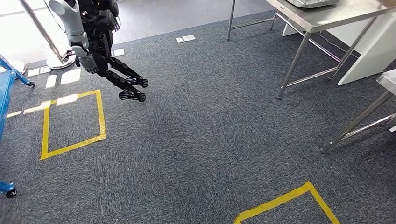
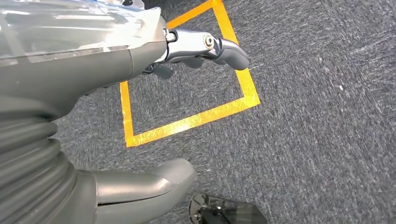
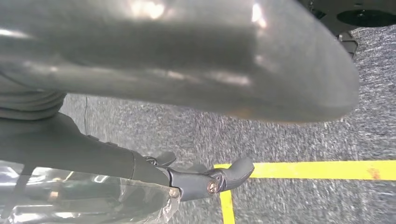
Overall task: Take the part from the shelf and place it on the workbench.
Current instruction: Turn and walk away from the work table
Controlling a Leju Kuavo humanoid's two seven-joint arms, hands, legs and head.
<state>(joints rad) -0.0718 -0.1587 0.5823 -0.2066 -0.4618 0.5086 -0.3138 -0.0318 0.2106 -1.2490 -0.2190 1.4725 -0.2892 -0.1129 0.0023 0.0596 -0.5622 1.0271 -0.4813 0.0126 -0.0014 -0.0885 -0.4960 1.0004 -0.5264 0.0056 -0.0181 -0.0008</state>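
**Both hands bare over the carpet**

A yellow tape corner [image 1: 280, 201] is seen nearest on the grey carpet [image 1: 201, 140]. The right hand [image 3: 196, 179] is held low, fingers stretched out clear of the thumb, nothing gripped. Farther off, the left hand [image 1: 119, 77] is raised above a tape square [image 1: 100, 119], fingers spread and bare. A steel table [image 1: 327, 18] stands beyond. The part's place cannot be told.

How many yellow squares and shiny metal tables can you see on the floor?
Yellow tape squares: 2
Metal tables: 2
Total: 4
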